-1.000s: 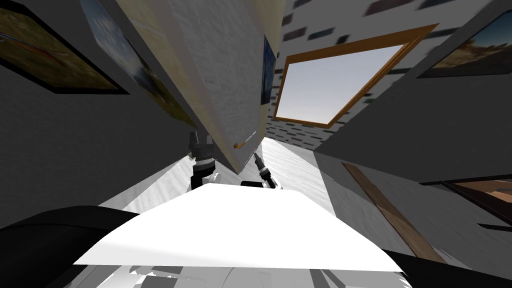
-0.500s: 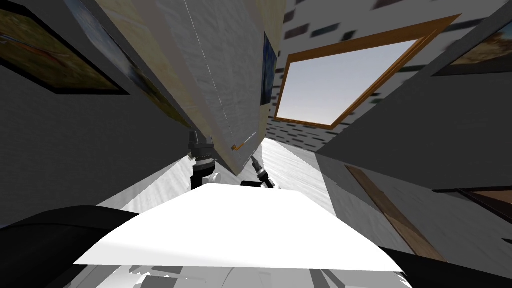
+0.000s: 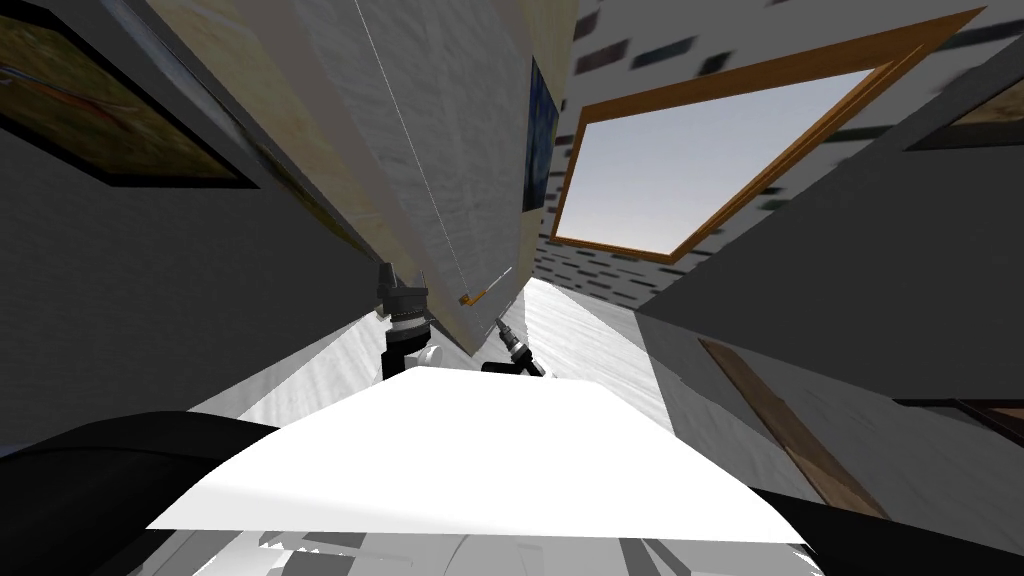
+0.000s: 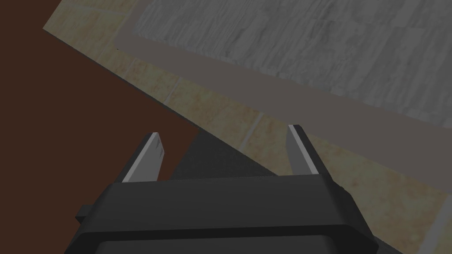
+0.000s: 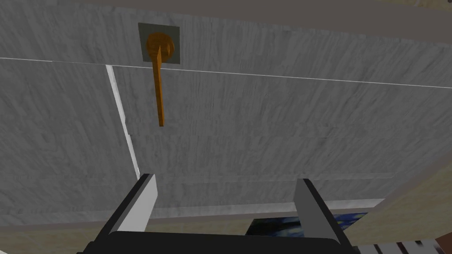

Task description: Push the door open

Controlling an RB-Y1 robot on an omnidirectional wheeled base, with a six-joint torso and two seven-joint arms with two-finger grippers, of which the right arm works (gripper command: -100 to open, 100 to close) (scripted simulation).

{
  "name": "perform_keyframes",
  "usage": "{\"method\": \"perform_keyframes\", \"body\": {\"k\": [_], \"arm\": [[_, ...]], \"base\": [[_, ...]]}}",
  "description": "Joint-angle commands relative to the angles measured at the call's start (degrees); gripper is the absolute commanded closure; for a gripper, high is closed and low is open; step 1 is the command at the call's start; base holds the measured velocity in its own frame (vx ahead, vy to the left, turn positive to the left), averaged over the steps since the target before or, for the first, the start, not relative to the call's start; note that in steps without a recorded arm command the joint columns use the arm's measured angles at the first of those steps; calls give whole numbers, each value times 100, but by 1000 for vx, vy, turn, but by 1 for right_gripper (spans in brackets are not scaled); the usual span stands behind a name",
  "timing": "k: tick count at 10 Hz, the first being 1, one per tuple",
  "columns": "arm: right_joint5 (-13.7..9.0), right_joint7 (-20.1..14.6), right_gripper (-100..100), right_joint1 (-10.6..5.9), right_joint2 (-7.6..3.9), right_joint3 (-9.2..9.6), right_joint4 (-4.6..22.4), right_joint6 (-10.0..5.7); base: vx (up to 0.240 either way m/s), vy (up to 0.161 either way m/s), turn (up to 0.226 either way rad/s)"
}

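Approach stage appears to be in hand. The door (image 5: 265,123), a grey panel with a wood-grain face, stands directly ahead of the torso. Judging by the head view, it is still shut in its frame, with only a thin line at its free edge and a wood-framed window (image 3: 690,160) in the brick wall to the right.

The orange-brown lever handle (image 5: 158,88) sits on a small grey backplate near that free edge.

Right gripper (image 5: 226,178): released, fingers spread, holding nothing. It faces the door panel squarely and close, with the handle ahead of it on its left-finger side and apart from both fingers. Whether the fingertips touch the panel cannot be told.

Left gripper (image 4: 224,131): released and empty. In the head view it stands at the same side of the door as the handle. It points toward a beige tiled surface (image 4: 212,106) that borders a grey-brown frame strip.

Assessment: the task is under way but incomplete, since the door still looks shut.

The next move calls for firm contact from the right gripper on the flat panel, on the handle side where leverage is greatest. A steady forward press should follow the swing. The lever must be kept out from between the spread fingers.
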Motion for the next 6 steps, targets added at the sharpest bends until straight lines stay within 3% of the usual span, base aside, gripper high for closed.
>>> {"method": "perform_keyframes", "body": {"k": [1, 6], "arm": [[19, -50, -100, -100, 45, 92, 246, -34], [93, -162, -100, -310, 176, 409, 882, -113]], "base": [[113, -61, 45], [114, -18, 49]]}}
